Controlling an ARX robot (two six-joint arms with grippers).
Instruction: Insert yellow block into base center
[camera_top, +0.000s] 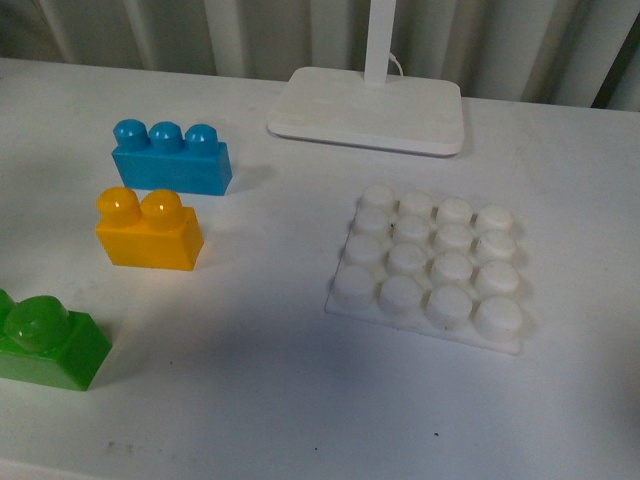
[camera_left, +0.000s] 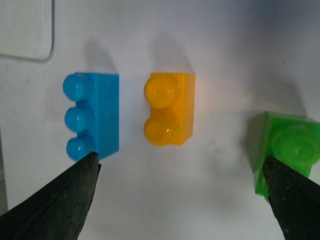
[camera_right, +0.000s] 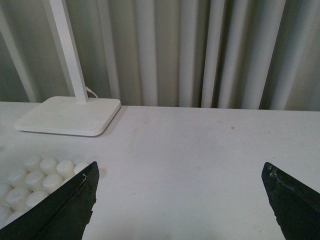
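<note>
The yellow block (camera_top: 148, 230) stands upright on the table, well left of the white studded base (camera_top: 430, 265). The left gripper (camera_left: 180, 167) hangs open above it. It should probably descend centred, slipping one finger into the narrow gap beside the blue brick (camera_top: 172, 158) just beyond. The green brick (camera_top: 45, 340) lies nearer and the lamp stand (camera_top: 368, 108) far behind. The right gripper (camera_right: 180, 172) is open near the base.

Front view: green plastic brick (camera_top: 45, 345) runs off the frame edge; full length unseen. Tall white lamp post (camera_top: 377, 40) cut off at the frame.

Left wrist view: a corner of that brick hidden behind one black finger (camera_left: 292, 205) of the left gripper (camera_left: 180, 156).

Right wrist view: flat white studded plastic base plate (camera_right: 35, 175) partly off-frame, partly behind a finger (camera_right: 65, 210) of the right gripper (camera_right: 180, 163); most of its studs show, I think.
</note>
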